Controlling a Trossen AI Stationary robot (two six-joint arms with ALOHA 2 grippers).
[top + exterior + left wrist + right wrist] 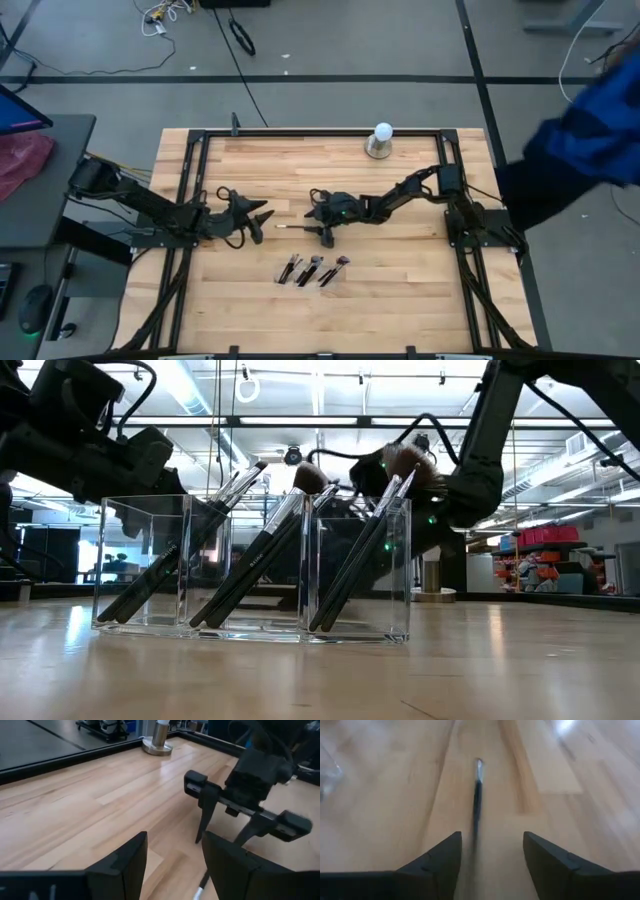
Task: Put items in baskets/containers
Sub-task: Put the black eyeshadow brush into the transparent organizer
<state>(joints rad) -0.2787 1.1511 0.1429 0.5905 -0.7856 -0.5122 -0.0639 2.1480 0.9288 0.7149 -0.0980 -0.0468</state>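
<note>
A slim dark makeup brush (290, 226) lies flat on the table between my two grippers; in the right wrist view this brush (477, 800) runs away from the camera, its silver end farthest. My right gripper (321, 218) (490, 860) is open, a finger on either side of the brush's near end, not touching it. My left gripper (261, 224) (172, 865) is open, just left of the brush, facing the right gripper (222, 837). The clear three-compartment container (312, 270) (252, 565) stands nearer the table's front, several brushes leaning in its compartments.
A white ball on a grey base (381, 141) (159, 739) stands near the table's far edge. A person's blue sleeve (590, 130) reaches in beyond the table's right side. The black frame rails (300, 133) border the wooden top. Bare wood lies around the container.
</note>
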